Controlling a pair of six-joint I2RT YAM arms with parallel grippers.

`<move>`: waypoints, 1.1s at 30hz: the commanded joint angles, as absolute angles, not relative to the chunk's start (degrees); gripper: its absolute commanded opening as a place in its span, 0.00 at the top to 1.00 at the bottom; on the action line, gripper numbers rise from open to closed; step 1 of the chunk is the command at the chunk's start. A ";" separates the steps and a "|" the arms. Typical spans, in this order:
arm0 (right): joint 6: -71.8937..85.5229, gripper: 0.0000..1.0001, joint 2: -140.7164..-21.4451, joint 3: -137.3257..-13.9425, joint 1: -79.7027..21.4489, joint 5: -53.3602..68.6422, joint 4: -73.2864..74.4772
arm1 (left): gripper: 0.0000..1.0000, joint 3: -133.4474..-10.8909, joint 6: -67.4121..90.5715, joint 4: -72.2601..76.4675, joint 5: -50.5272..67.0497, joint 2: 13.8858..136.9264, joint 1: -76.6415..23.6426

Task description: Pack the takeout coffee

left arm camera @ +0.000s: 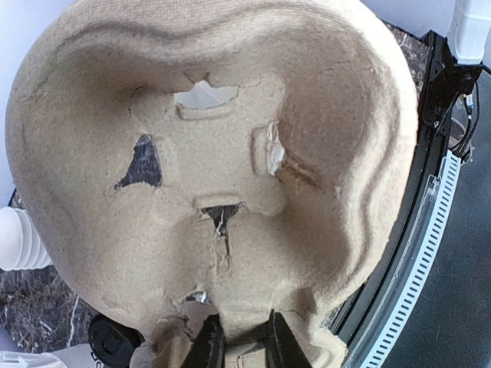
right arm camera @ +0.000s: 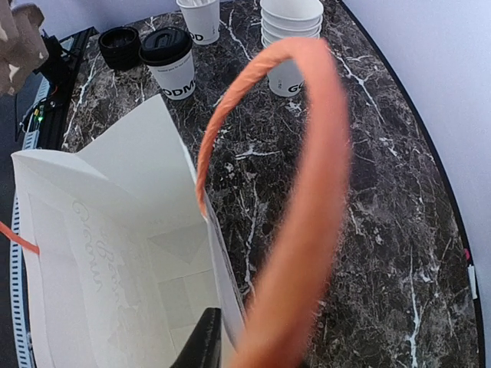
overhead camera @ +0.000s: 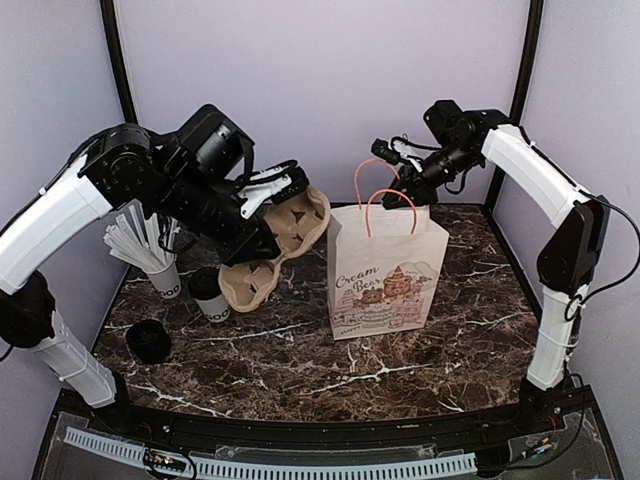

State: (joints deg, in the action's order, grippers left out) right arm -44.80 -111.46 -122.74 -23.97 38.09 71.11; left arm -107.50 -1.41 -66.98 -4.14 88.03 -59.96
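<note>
The takeout coffee [overhead camera: 208, 293], a white cup with black lettering and a black lid, stands on the marble table at the left; it also shows in the right wrist view [right arm camera: 170, 61]. My left gripper [overhead camera: 283, 197] is shut on the edge of a brown pulp cup carrier [overhead camera: 295, 225] and holds it in the air, tilted, above and right of the coffee. The carrier [left arm camera: 230, 153] fills the left wrist view, its rim pinched by the gripper [left arm camera: 239, 337]. A white paper bag [overhead camera: 385, 270] stands open mid-table. My right gripper [overhead camera: 398, 185] is shut on its orange handle [right arm camera: 307, 153] above the opening.
A cup of paper-wrapped straws [overhead camera: 160, 270] stands left of the coffee. A stack of black lids [overhead camera: 148, 340] sits near the front left. Nested white cups [right arm camera: 290, 46] stand near the back wall. Purple walls close in the table on three sides.
</note>
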 commanded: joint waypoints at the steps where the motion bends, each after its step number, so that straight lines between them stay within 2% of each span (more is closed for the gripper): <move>1: -44.90 0.95 -112.21 -124.89 -24.16 38.09 73.72 | 0.87 -111.42 -5.45 -60.97 -4.26 85.91 -58.50; 2: -44.60 1.00 -112.11 -124.91 -24.25 37.98 73.79 | 0.87 -112.43 -6.35 -59.93 -4.07 85.95 -58.26; 7: -41.67 1.00 -109.37 -123.90 -25.32 37.86 72.71 | 0.86 -118.22 -9.09 -51.81 -0.54 87.22 -56.34; 14: -38.16 1.00 -103.62 -117.22 -30.49 36.64 69.86 | 0.84 -123.83 -12.12 -41.16 10.79 91.01 -55.45; 24: -38.06 1.00 -100.32 -113.30 -32.56 40.24 70.29 | 0.85 -119.23 -11.83 -28.46 27.50 94.19 -55.32; 33: -41.06 1.00 -98.86 -109.91 -33.65 43.69 72.44 | 0.86 -114.67 -12.88 -25.07 32.90 94.93 -54.81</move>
